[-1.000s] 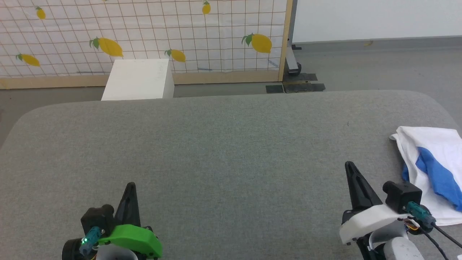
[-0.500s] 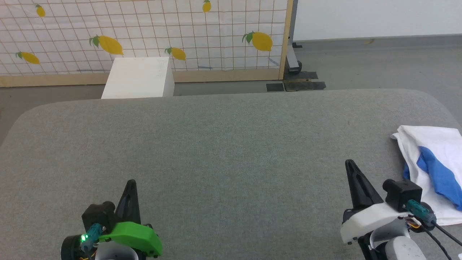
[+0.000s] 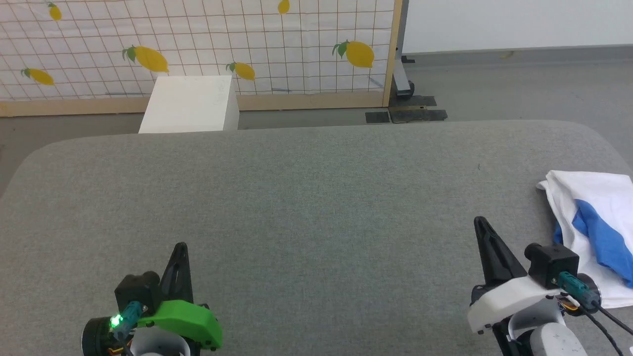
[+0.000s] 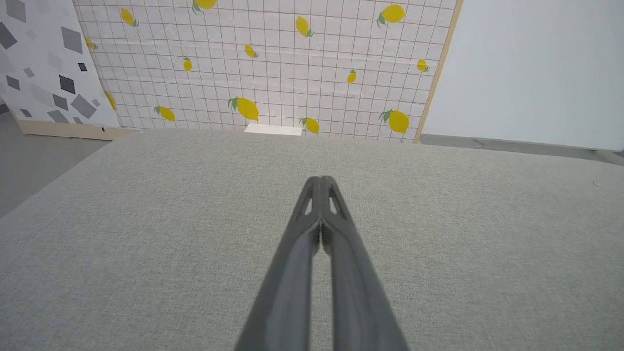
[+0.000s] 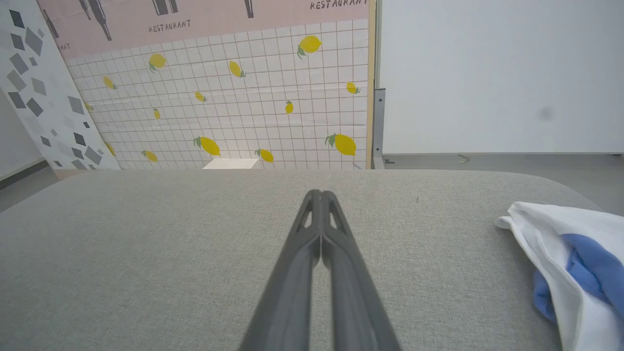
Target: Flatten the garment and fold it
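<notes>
At the lower left of the head view we see the left fingers (image 3: 180,246), pressed together into one dark point and holding nothing. They sit over the table (image 3: 316,198), a wide top covered in grey cloth with rounded corners. In the left wrist view the same left fingers (image 4: 321,181) meet tip to tip, pointing toward the table's far edge.

Beyond that far edge we see a white box (image 3: 190,104) standing on the floor (image 3: 519,84). Behind the box is a screen (image 3: 247,44) printed with yellow lemons on a white grid.

At the lower right of the head view, the right fingers (image 3: 478,221) are also closed and empty, and the right wrist view shows them (image 5: 321,194) shut tip to tip.

Just to their right, and apart from them, the shirt (image 3: 588,198) lies in a crumpled heap at the table's right edge. It is white cloth with a blue fold across it. The picture's edge cuts it off, so we cannot tell its full shape. In the right wrist view the shirt (image 5: 546,226) lies at the lower right.
</notes>
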Robot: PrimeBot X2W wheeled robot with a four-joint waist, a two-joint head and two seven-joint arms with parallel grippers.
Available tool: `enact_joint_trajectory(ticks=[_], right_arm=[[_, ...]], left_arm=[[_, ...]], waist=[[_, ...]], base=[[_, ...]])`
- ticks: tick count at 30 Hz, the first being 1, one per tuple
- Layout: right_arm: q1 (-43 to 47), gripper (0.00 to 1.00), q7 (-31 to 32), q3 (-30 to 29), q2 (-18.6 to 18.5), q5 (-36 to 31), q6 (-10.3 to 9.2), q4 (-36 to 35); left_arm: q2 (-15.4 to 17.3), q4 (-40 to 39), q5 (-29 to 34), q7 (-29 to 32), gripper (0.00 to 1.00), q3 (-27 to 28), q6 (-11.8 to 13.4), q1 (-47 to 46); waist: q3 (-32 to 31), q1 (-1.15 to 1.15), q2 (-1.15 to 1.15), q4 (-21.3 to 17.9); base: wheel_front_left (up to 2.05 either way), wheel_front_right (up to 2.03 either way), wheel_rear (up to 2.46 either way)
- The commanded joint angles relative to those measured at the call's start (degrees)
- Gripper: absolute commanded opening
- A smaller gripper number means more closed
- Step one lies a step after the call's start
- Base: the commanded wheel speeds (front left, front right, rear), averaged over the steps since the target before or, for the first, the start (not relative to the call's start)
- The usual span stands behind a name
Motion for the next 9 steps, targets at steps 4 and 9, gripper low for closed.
enact_joint_trajectory(ticks=[4,9], right_arm=[[1.12,0.0,0.75,-0.18,0.0,-0.87,-0.04,-1.32],[1.35,0.0,1.31,-0.24,0.0,-1.33,-0.04,-2.16]], left_arm=[[-0.28,-0.81,1.01,0.72,0.0,0.2,-0.2,0.09],[-0.31,-1.34,1.53,1.28,0.0,0.23,-0.22,0.1]], waist=[[0.12,0.0,0.0,0.03],[0.24,0.0,0.0,0.06]], base=[[0.0,0.0,0.0],[0.0,0.0,0.0]])
